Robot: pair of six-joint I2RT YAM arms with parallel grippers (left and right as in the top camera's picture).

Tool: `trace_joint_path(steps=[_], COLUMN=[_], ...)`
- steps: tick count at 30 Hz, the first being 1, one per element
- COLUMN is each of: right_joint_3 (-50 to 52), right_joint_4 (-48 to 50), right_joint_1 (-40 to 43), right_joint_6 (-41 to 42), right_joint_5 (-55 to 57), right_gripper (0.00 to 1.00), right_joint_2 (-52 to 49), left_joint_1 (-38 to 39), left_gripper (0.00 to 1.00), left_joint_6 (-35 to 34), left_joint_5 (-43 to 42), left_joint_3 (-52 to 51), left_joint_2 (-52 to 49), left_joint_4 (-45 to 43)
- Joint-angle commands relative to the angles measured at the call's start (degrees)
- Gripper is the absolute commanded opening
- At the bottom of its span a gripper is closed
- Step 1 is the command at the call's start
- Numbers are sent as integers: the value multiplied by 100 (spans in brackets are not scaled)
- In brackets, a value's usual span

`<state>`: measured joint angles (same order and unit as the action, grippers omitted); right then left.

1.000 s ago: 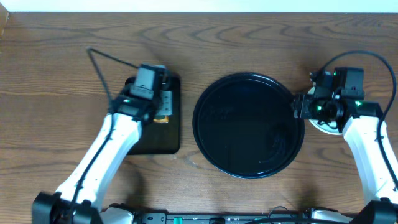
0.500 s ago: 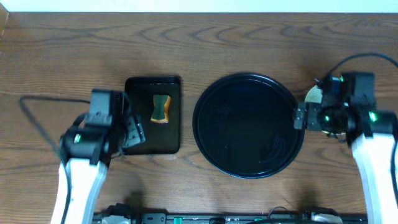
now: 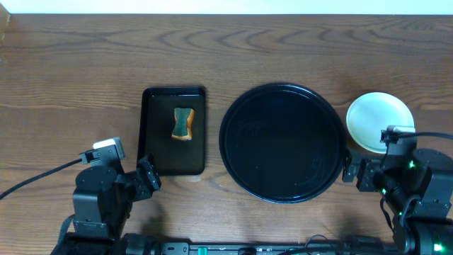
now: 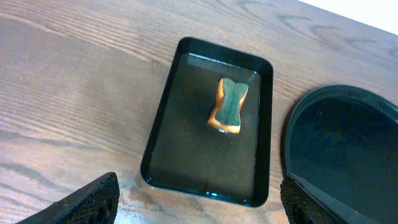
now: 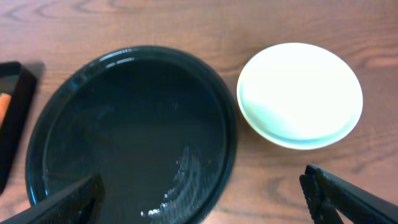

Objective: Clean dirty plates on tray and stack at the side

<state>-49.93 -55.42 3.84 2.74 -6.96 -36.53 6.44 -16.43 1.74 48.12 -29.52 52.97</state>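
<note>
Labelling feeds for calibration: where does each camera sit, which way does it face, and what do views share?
Overhead: above the table, facing straight down on round tray, rectangular tray, sponge and plates; both arms at bottom edge.
Left wrist: on the left arm, angled down at rectangular tray and sponge; left gripper open, fingertips in bottom corners.
Right wrist: angled down at round tray and plates; right gripper likewise open.
Shared: both wrist views show round tray.
</note>
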Motion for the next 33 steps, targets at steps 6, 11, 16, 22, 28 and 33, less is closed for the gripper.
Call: trace_joint_path(steps=[6,11,16,22,28,33], right_joint_3=[63,63,66,269,1392,2490], right_joint_4=[-483,-588,-588,-66,1832,3036], right_joint_1=[-50,-50,-55,-227,-671,-719], right_joint_6=[15,15,17,15,-166,-151], right_joint_5=[72,72,72,-39,-13,-15], right_gripper=[99,99,99,99,99,99], right_joint_2=[37,37,66,688,1982,3073], left_joint_1=[13,13,13,13,13,13], left_gripper=[84,84,84,84,84,84], left_joint_6=[92,92,92,92,92,92], left_joint_5=[26,26,26,26,26,26], left_joint_3=[-66,-66,-66,-66,-66,-66], left_joint_2=[13,13,13,13,13,13], left_joint_4=[74,74,74,74,74,74])
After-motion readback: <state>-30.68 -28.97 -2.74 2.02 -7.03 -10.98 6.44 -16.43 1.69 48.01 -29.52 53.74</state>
